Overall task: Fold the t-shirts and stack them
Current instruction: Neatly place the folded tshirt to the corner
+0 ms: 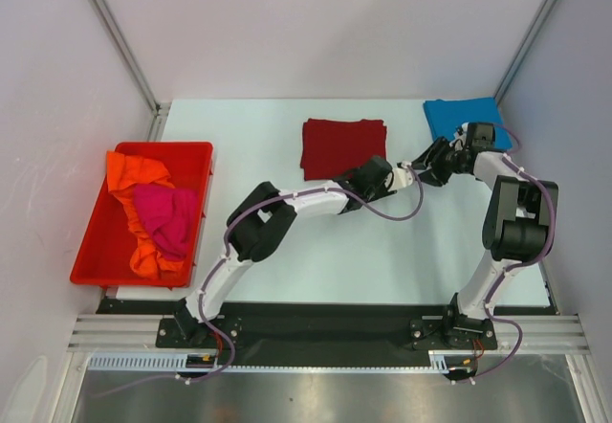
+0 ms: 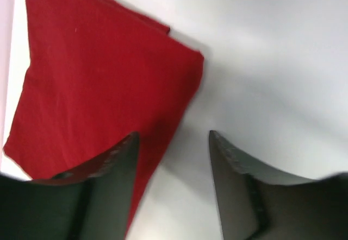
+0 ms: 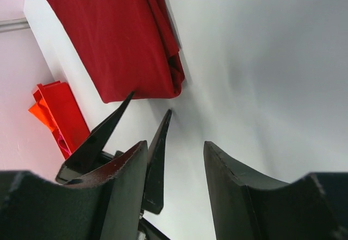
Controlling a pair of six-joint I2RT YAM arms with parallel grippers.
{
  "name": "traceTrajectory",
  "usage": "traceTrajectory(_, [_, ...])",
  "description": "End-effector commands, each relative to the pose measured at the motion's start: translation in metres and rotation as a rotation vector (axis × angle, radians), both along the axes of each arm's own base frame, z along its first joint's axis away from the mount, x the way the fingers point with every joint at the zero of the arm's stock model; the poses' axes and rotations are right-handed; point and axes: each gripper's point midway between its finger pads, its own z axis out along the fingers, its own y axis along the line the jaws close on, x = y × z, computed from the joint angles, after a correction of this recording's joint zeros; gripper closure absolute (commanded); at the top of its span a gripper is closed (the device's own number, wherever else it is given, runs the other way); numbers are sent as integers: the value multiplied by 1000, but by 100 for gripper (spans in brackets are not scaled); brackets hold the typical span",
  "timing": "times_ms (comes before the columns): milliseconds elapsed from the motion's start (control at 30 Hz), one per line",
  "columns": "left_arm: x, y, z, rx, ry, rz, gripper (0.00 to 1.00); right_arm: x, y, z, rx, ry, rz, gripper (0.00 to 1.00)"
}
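Dark red t-shirt lies folded flat at the far middle of the table in the top view; we note the blue t-shirt folded in the far right corner, well apart from it. The orange t-shirt and the magenta-pink t-shirt sit crumpled in the red bin at the left, pink on top of orange. Both arms reach to the near right corner of the red shirt, where the left gripper and the right gripper nearly meet tip to tip, the right one above bare table. In the left wrist view we see the left gripper with its jaws apart and the edge of the dark red t-shirt between them; the dark red t-shirt fills the left of the picture and one finger overlaps its near edge, contact not clear. In the right wrist view the right gripper also stands with its jaws parted and no cloth in them. We see the left gripper's two thin dark fingers just beside the right gripper's left finger, the dark red t-shirt beyond, and the red bin with a bit of the orange t-shirt at the far left.
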Motion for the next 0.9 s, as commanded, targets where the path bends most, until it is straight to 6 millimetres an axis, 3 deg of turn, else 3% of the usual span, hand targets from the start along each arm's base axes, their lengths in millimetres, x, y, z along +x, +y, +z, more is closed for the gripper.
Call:
traceTrajectory(0, [13,2,-13,51,20,13,44,10,-3,4,-28,-43,10,49])
traceTrajectory(100, [15,-2,-13,34,66,13,56,11,-4,-7,-32,-8,-4,47])
traceTrajectory(133, [15,-3,-11,24,66,12,65,11,-4,-11,-29,6,-6,43])
traceTrajectory(200, [13,-7,-1,-10,68,0,75,12,1,-21,-12,34,7,25])
traceTrajectory(300, [15,-11,15,-47,56,0,100,17,9,-30,14,52,18,8])
traceTrajectory(367, [15,-10,23,-65,53,4,100,25,12,-31,53,36,17,0])
traceTrajectory(467, [15,-7,38,-89,42,9,100,40,24,-21,134,-4,17,0])
traceTrajectory(667, [12,2,47,-109,58,12,100,72,39,-18,175,-28,2,0])
traceTrajectory(867, [17,6,69,-162,60,17,100,80,50,-32,167,-7,50,0])
